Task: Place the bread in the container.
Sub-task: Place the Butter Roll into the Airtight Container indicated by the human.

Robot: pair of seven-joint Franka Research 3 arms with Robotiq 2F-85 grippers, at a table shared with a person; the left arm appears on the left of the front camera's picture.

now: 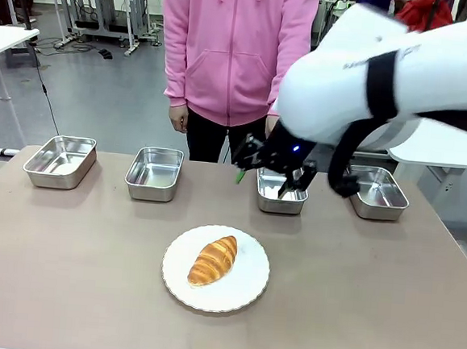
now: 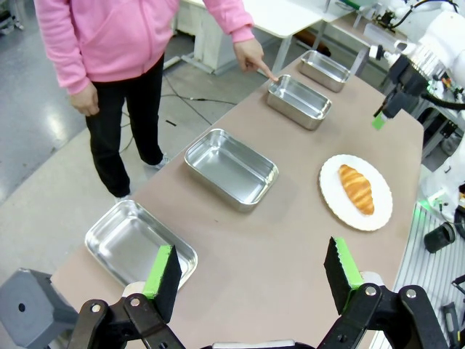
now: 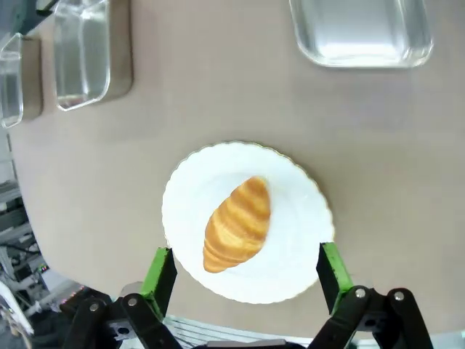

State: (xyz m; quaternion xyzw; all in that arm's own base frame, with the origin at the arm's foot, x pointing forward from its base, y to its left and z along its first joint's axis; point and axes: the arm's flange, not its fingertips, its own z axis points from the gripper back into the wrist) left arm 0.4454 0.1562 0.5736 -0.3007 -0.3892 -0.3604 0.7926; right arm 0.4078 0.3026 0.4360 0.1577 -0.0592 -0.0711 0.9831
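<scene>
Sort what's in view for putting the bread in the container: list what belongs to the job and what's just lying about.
Belongs to the job: golden-brown ridged croissant; shiny rectangular stainless-steel tray that the person's hand points at; right gripper, jaws open.
Just lying about: round white plate under the croissant; three other identical steel trays; left gripper, jaws open.
</scene>
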